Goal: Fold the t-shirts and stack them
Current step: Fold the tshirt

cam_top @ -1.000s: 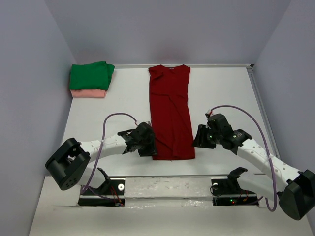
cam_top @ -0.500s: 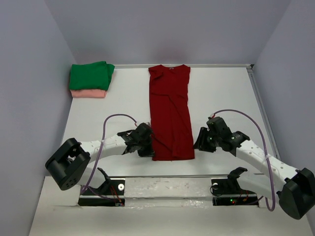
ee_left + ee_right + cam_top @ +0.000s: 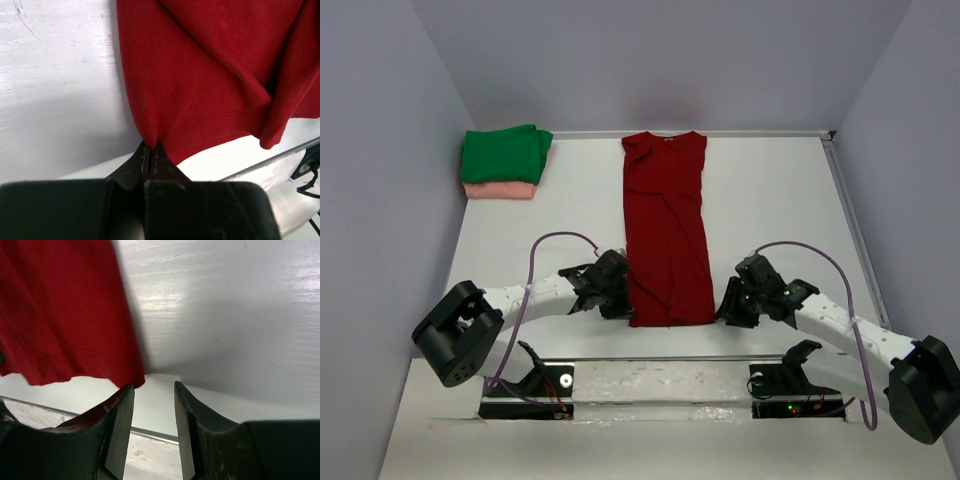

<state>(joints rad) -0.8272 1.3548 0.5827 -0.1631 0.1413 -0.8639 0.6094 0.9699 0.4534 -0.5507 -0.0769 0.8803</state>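
A dark red t-shirt (image 3: pixel 666 235) lies folded into a long strip down the middle of the table, collar at the far end. My left gripper (image 3: pixel 625 306) is shut on its near left hem corner (image 3: pixel 150 142). My right gripper (image 3: pixel 725 305) stands open at the near right hem corner (image 3: pixel 134 380), its left finger touching the cloth edge and nothing between the fingers. A folded bright green t-shirt (image 3: pixel 506 153) rests on a folded pale salmon pink t-shirt (image 3: pixel 498 189) at the far left.
White table (image 3: pixel 770 200) bounded by grey walls on three sides. A metal rail (image 3: pixel 660 372) with the arm bases runs along the near edge, just in front of the shirt's hem.
My left gripper has closed on the hem corner. My right gripper has moved down toward the near edge, to the right hem corner, still open.
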